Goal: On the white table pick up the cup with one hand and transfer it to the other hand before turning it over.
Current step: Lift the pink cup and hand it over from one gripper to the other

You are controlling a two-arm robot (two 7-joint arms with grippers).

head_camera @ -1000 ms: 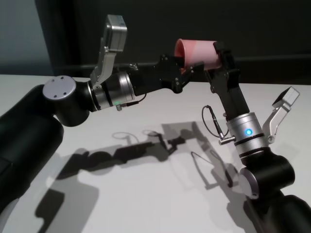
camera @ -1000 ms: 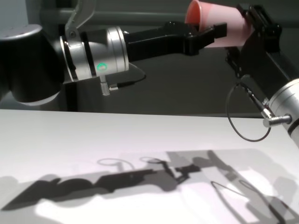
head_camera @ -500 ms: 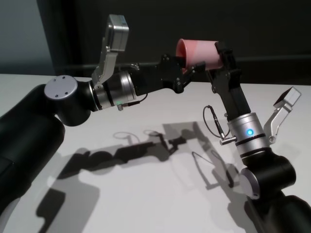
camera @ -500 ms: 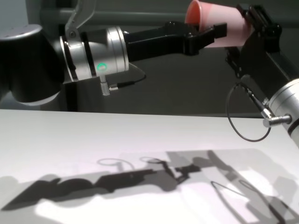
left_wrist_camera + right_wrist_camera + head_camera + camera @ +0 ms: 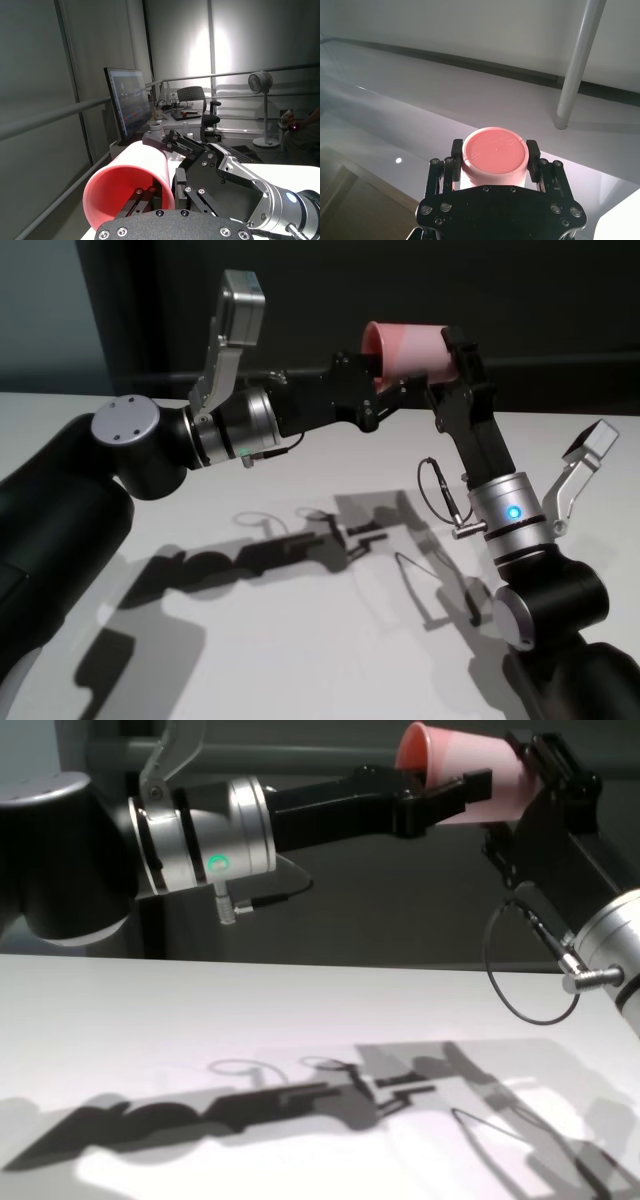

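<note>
The pink cup [image 5: 407, 348] is in the air, high above the white table [image 5: 300, 640], at about 12 o'clock in the head view. It lies on its side, with the open rim toward 9 o'clock and the flat base toward 3 o'clock.

The right gripper [image 5: 495, 161] is clenched on the cup near its base; one finger [image 5: 457, 151] presses on each side of the cup.

The left gripper [image 5: 440, 795] comes from 9 o'clock and is at the rim. One finger [image 5: 142, 194] goes inside the cup, another lies along the outside wall. Its jaws look a little parted, but I cannot tell if they grip the rim or have released it.

Shadows of the arms fall on the table.
</note>
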